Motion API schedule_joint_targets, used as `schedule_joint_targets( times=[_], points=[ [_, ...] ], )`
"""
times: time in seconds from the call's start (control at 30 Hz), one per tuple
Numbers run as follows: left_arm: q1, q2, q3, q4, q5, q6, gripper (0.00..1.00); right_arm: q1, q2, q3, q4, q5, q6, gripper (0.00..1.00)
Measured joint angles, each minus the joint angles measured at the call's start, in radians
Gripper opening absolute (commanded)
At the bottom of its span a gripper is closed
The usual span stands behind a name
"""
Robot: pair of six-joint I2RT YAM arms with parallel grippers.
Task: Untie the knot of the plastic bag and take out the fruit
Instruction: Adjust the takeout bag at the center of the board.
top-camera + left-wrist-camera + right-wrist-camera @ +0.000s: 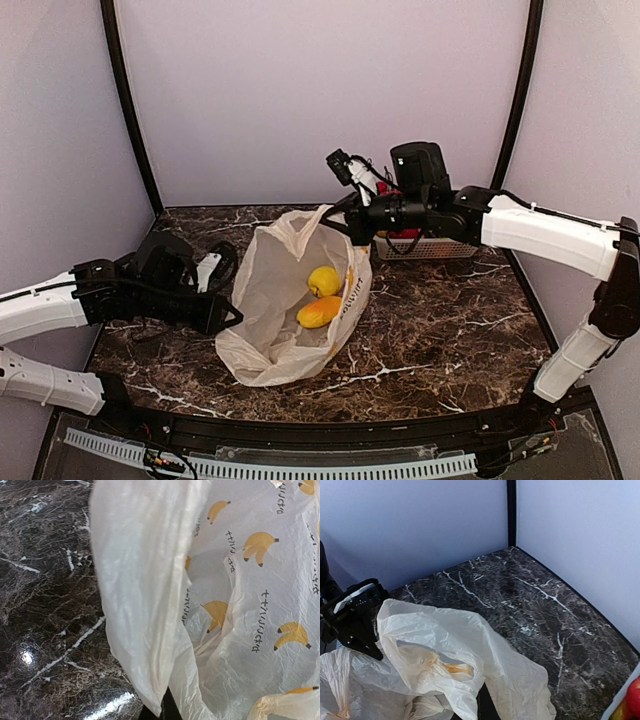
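The plastic bag [275, 330] lies on the marble table with its mouth spread open; no knot shows. Two yellow fruits [323, 281] lie inside it, the lower one more orange [319, 312]. My left gripper [232, 312] is shut on the bag's left rim, and its dark jaws show bare, with only the tips at the plastic. My right gripper [352, 225] is shut on the bag's far right rim and holds it raised. Most of its jaws show too.
A white mesh basket [445, 250] with red fruit [633, 696] stands at the back right, behind my right gripper. The left arm [351, 614] shows beyond the bag in the right wrist view. Purple walls close the table on three sides.
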Motion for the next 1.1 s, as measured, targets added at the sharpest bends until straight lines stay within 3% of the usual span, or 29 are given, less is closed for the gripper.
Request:
schedule_joint_targets(
  times=[0.1, 0.17, 0.3, 0.43, 0.53, 0.83, 1.1],
  points=[
    [-0.090, 0.010, 0.020, -0.013, -0.018, 0.025, 0.18, 0.000, 0.000, -0.025, -0.017, -0.114, 0.045, 0.00],
    [-0.156, 0.027, 0.059, -0.021, -0.042, 0.048, 0.43, 0.000, -0.001, -0.046, -0.019, -0.168, 0.069, 0.00],
    [-0.235, 0.058, 0.157, -0.043, -0.113, 0.091, 0.75, 0.000, -0.017, -0.096, -0.027, -0.227, 0.101, 0.00],
    [-0.238, 0.061, 0.240, -0.095, -0.206, 0.127, 0.93, 0.000, -0.046, -0.121, -0.029, -0.256, 0.119, 0.00],
    [-0.238, 0.061, 0.302, -0.146, -0.257, 0.158, 0.98, 0.000, -0.071, -0.127, -0.027, -0.269, 0.122, 0.00],
    [-0.238, 0.111, 0.536, -0.261, -0.296, 0.296, 0.99, 0.000, -0.084, -0.127, -0.026, -0.288, 0.136, 0.00],
    [-0.113, 0.178, 0.626, -0.261, -0.170, 0.426, 0.99, -0.002, -0.084, -0.127, -0.027, -0.304, 0.141, 0.00]
  ],
)
